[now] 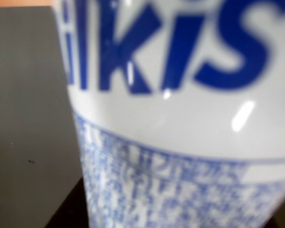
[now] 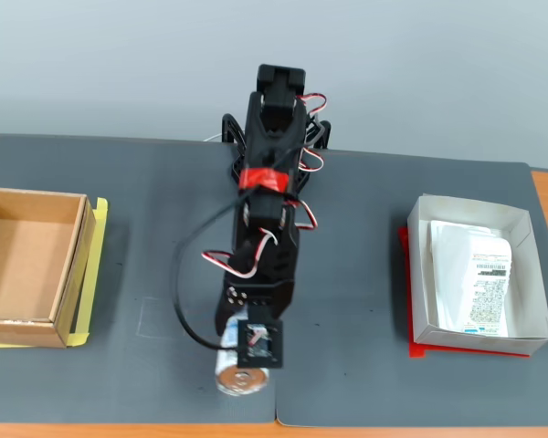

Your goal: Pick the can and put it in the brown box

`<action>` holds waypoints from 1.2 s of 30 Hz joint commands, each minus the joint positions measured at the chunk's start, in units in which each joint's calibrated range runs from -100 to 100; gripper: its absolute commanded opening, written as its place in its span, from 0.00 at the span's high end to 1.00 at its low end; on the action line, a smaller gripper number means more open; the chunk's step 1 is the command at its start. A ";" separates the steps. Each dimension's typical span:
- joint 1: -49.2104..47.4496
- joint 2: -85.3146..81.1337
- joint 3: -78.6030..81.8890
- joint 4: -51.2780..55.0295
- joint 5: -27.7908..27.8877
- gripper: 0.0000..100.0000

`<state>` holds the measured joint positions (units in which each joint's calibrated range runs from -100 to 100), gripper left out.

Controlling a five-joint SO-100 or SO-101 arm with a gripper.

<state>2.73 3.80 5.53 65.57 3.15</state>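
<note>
The can (image 1: 180,123) fills most of the wrist view, white with blue lettering and a light-blue speckled print, very close to the camera. In the fixed view its copper-coloured end (image 2: 240,381) shows just below the arm's wrist, near the front edge of the mat. My gripper (image 2: 245,360) is right over the can; its fingers are hidden by the wrist camera, so the jaws cannot be judged. The brown box (image 2: 84,265) stands empty at the far left, well apart from the can.
A white paper box (image 2: 421,274) with a printed packet (image 2: 479,278) sits on a red sheet at the right. The dark grey mat (image 2: 137,365) covers the table. Yellow tape (image 2: 89,301) edges the brown box. The arm's base (image 2: 274,119) is at the back centre.
</note>
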 commanded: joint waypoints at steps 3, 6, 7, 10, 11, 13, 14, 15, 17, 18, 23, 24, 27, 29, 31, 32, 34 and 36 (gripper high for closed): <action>6.36 -7.32 -5.98 0.34 1.90 0.84; 10.51 -7.91 -11.14 0.34 6.28 0.84; 11.89 -7.91 -13.04 0.34 7.79 0.84; 15.79 -7.91 -17.93 0.34 12.48 0.84; 16.92 -7.83 -19.11 0.34 14.15 0.84; 19.28 -7.83 -20.82 0.34 17.12 0.84; 20.34 -7.83 -21.28 0.34 18.58 0.84; 21.47 -7.83 -21.73 0.08 20.04 0.84; 24.40 -7.83 -23.27 -0.18 24.47 0.84; 25.54 -7.74 -23.81 -0.35 25.88 0.84; 31.14 -3.76 -28.52 -0.52 31.14 0.84; 33.66 -1.30 -31.59 -0.44 31.87 0.84; 36.50 2.93 -36.48 -0.52 31.87 0.84; 38.29 5.64 -39.38 -0.52 32.34 0.84; 39.59 7.93 -41.91 0.69 32.55 0.84; 39.99 8.78 -43.00 1.65 32.49 0.84; 40.89 10.47 -44.44 2.69 32.49 0.84; 41.78 12.08 -45.26 2.25 32.49 0.84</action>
<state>42.65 14.54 -35.00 67.82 35.53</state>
